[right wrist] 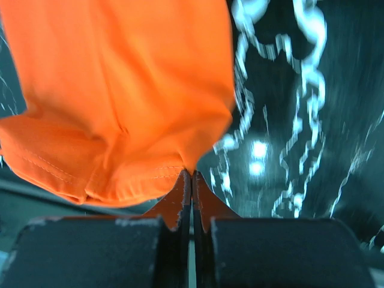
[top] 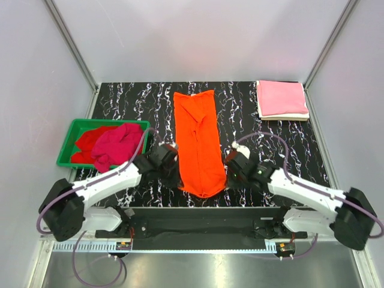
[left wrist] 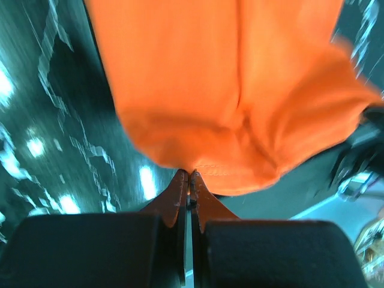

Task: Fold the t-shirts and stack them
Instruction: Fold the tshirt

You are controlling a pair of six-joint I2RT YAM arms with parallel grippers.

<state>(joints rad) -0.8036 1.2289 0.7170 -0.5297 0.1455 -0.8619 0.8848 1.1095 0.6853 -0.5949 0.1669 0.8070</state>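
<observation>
The bright orange t-shirt point(top: 197, 139) lies as a long narrow strip down the middle of the black marbled table. My left gripper point(top: 173, 161) is shut on its near left corner point(left wrist: 198, 162), and my right gripper point(top: 229, 171) is shut on its near right corner point(right wrist: 174, 168); the near hem is lifted a little. The pink t-shirt point(top: 281, 98) lies folded on a cream-white one point(top: 287, 116) at the back right. Crimson-magenta point(top: 117, 144) and red point(top: 87, 143) shirts lie crumpled in the bin.
A green plastic bin point(top: 67, 144) stands at the left edge of the table. Grey walls and frame posts enclose the back and sides. The near table edge runs just in front of the held hem.
</observation>
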